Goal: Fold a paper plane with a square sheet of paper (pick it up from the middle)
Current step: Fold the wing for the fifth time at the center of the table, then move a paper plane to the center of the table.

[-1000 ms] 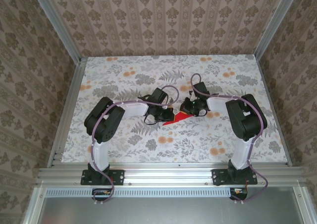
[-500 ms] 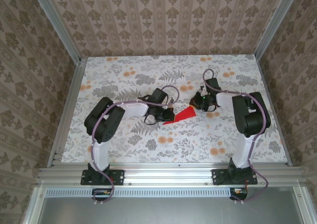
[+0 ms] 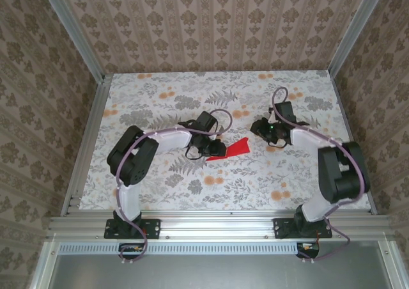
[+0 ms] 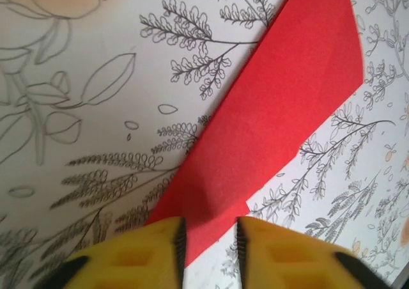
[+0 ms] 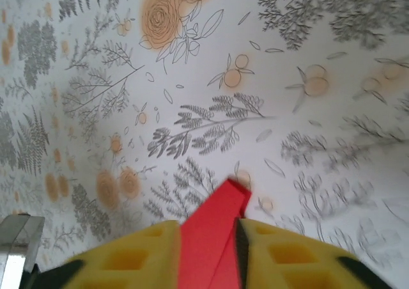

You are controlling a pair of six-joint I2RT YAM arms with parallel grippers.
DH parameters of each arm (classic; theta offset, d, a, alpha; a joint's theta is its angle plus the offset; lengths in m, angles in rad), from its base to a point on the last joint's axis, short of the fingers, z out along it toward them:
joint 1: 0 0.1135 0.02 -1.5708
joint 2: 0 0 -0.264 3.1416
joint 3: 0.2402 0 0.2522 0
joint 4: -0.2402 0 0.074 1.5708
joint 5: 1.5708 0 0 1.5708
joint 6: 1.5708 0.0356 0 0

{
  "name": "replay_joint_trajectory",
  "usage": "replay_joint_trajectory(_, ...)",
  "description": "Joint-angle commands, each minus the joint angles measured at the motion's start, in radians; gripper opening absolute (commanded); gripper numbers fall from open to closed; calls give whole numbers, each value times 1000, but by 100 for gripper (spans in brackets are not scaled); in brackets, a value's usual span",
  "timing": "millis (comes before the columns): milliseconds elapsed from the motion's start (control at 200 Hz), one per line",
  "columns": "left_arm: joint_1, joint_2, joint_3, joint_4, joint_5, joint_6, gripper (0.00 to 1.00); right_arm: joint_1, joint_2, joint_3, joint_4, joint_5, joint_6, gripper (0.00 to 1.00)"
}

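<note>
**Two arms, one dart.** The left gripper [image 4: 209, 230] stands with its jaws a little apart over the narrow near end of the red paper plane [image 4: 275, 103]. Its yellow fingers [image 4: 137, 257] flank a clear strip of red and are not pressing on it. The right gripper [image 5: 208, 231] is parted about as far. The plane's other end shows through the gap between its fingers, but the gripper is raised well above the table, so neither pad touches the paper. From above, that gripper sits just off the plane's far-right end and does not look closed on it.

With both pairs of jaws slack, the plane seems to rest on the table and not in either grip. It lies flat as a creased wedge running on a slant, its near-left end under the left fingers and its far-right end aimed at the right gripper. The arms face each other along that line, most likely so that each can reach one end of the fold without crossing the other.

The plane sits about the middle of the floral table [image 3: 160, 97], well apart from all four edges and corners. That is probably where both arms reach most easily, and where thin paper cannot slip over an edge. The folding looks well advanced, though it is hard to judge whether every crease has been made.
</note>
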Motion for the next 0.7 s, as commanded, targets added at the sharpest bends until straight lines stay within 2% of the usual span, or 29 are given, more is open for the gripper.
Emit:
replay_joint_trajectory(0, -18, -93, 65, -101, -79, 100, 38, -3, -119, -67, -89, 135, 8, 45)
replay_joint_trajectory(100, -58, -114, 103, -159, -180, 214, 48, -10, -222, -102, -146, 228, 10, 62)
replay_joint_trajectory(225, -127, -99, 163, -224, -327, 355, 57, -35, -318, -138, -199, 331, 24, 75)
replay_joint_trajectory(365, -187, -35, 247, -286, -452, 479, 62, -67, -404, -192, -215, 382, 52, 89)
replay_joint_trajectory(505, -224, 50, 328, -346, -498, 565, 62, -89, -464, -232, -215, 385, 61, 95)
replay_joint_trajectory(695, -247, 139, 403, -393, -518, 610, 63, -100, -475, -251, -220, 373, 66, 95)
